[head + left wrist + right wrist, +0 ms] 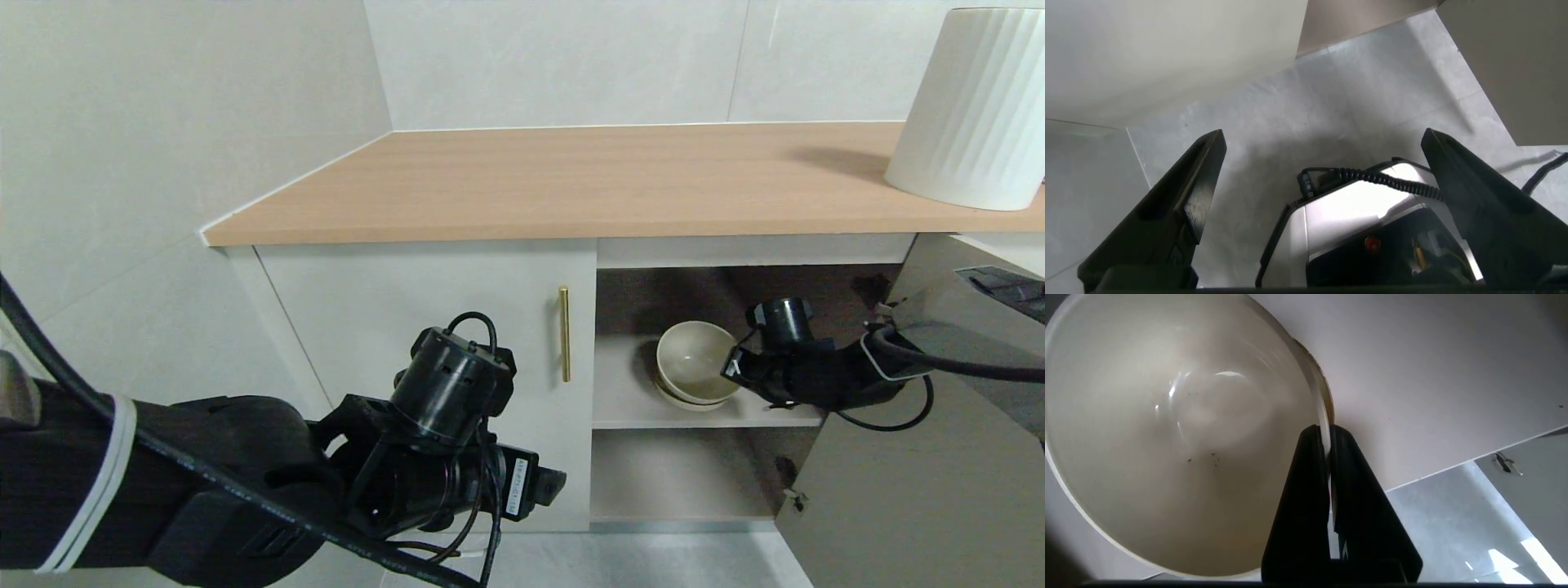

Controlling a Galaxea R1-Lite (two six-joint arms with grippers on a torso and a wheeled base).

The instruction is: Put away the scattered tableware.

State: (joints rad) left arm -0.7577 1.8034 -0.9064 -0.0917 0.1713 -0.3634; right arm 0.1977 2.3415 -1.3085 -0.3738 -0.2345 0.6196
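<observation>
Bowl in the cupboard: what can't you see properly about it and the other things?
- Head view: the cream round ceramic bowl covers most of the dish beneath it; one piece or several, cannot tell.
- Right wrist view: the picture's edges cut the bowl's rim, and the right gripper, shut on that rim, hides a bit.
- Head view: the white ribbed cylinder is cut by the top and right edges; what it is stays unclear.

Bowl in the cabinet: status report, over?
Right hand shut on bowl rim. Bowl tilted atop another dish on the shelf. Left hand open, low over the floor. Door open, beside the right arm.
</observation>
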